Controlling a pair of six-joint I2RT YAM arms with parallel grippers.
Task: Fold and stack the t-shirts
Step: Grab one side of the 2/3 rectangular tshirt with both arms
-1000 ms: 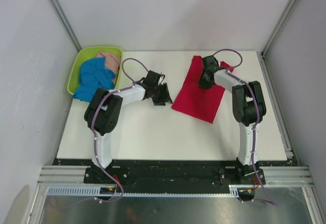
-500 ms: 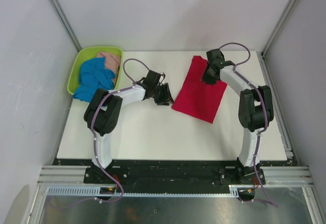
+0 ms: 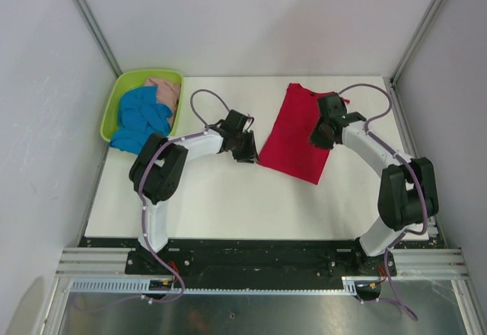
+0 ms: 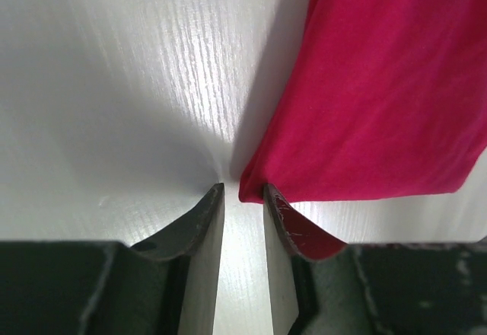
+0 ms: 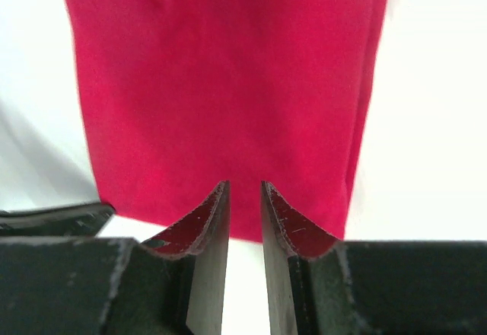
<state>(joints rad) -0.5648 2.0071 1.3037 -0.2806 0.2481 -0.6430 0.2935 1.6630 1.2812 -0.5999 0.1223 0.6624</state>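
On the white tabletop (image 3: 228, 198), the left end effector (image 4: 243, 187) is low, its jaws narrow with a small gap. The near-left corner of the red t-shirt (image 3: 289, 137) lies just at this gap, not yet gripped. The right end effector (image 5: 244, 184) hangs over the right part of the same shirt, also narrow and holding nothing. Far left, the green basket (image 3: 144, 73) holds the blue t-shirt (image 3: 141, 118) and the pink t-shirt (image 3: 166, 91), crumpled together.

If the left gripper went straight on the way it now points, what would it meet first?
Probably the near corner of the bright red cloth t-shirt, just ahead of the left gripper; depth is unclear.
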